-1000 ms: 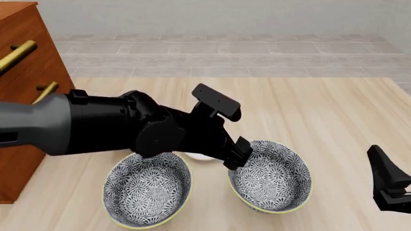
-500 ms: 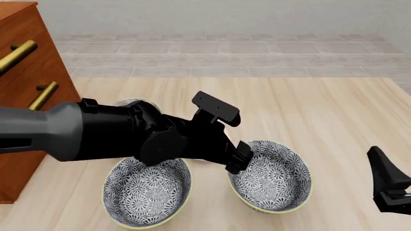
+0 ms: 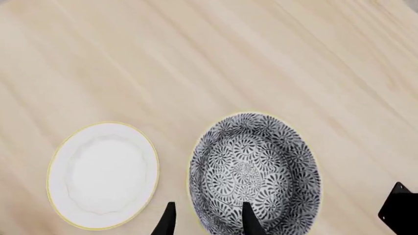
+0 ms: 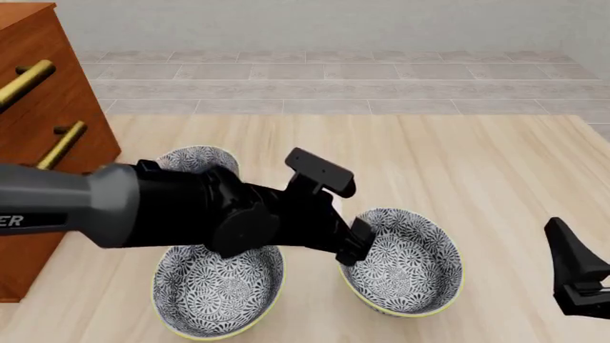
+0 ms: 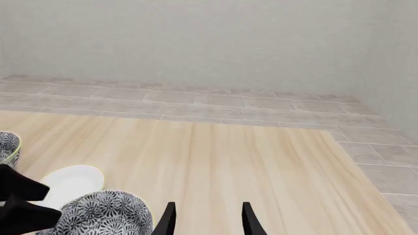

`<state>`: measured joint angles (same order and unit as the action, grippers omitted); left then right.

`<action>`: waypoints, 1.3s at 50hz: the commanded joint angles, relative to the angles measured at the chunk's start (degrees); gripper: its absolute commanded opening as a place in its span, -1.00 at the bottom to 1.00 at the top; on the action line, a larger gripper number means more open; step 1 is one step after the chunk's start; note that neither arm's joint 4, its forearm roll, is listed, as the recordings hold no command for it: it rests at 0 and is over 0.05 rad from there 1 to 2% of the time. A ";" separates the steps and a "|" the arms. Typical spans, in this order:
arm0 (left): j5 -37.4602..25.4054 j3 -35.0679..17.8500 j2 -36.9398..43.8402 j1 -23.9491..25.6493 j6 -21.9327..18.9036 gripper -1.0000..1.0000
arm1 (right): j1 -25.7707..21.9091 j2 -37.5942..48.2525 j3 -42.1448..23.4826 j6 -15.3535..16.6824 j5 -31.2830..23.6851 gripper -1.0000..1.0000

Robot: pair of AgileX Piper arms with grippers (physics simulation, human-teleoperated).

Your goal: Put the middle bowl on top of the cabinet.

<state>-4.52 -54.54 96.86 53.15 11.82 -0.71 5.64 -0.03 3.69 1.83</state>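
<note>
The left gripper (image 4: pixel 355 246) reaches in across the pale wooden table (image 4: pixel 496 164) and hangs at the far-left rim of the middle bowl (image 4: pixel 405 261), the right-hand of two wide floral bowls with yellow rims; in the left wrist view its fingers (image 3: pixel 251 223) stand apart and straddle that rim, one over the patterned inside of the bowl (image 3: pixel 255 171) and the other outside it, on the side of the small white dish (image 3: pixel 103 175); whether either finger touches the rim cannot be told; the bowl sits flat on the table toward the front, well apart from the cabinet (image 4: pixel 48 107), whose reddish-brown front and brass handles (image 4: pixel 28 80) fill the left edge of the front view; the second large bowl (image 4: pixel 219 286) lies just beside the middle bowl, under the black left arm, and a smaller, deeper patterned bowl (image 4: pixel 196 161) stands behind the arm, nearer the cabinet; the right gripper (image 4: pixel 576 279) hovers at the right edge of the table, away from all the dishes; the right wrist view shows its fingers (image 5: pixel 166 220) parted with nothing between them, bare table ahead and the middle bowl (image 5: pixel 104 213) off to one side
</note>
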 commanded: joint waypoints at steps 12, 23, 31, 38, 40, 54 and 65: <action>3.41 1.98 1.09 0.10 2.12 1.00 | -0.18 1.90 0.00 0.13 1.73 1.00; 5.02 2.48 1.87 0.39 3.51 1.00 | -0.03 3.02 0.00 0.12 2.82 1.00; 5.85 2.67 2.34 0.57 4.10 1.00 | -0.07 6.60 -0.03 0.21 6.25 1.00; 6.63 2.72 3.19 0.69 4.39 1.00 | -0.09 8.53 0.02 0.21 8.15 1.00; 6.78 2.76 3.31 0.72 4.48 1.00 | -0.07 8.78 0.02 0.30 8.36 1.00; 9.29 3.14 6.08 1.06 5.56 1.00 | -0.01 8.40 0.02 0.25 7.95 1.00; 10.36 3.75 6.36 0.72 6.31 1.00 | -0.12 8.64 0.02 0.34 8.07 1.00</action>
<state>4.74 -51.24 102.61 54.07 17.50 -0.78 13.92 -0.01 3.95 9.64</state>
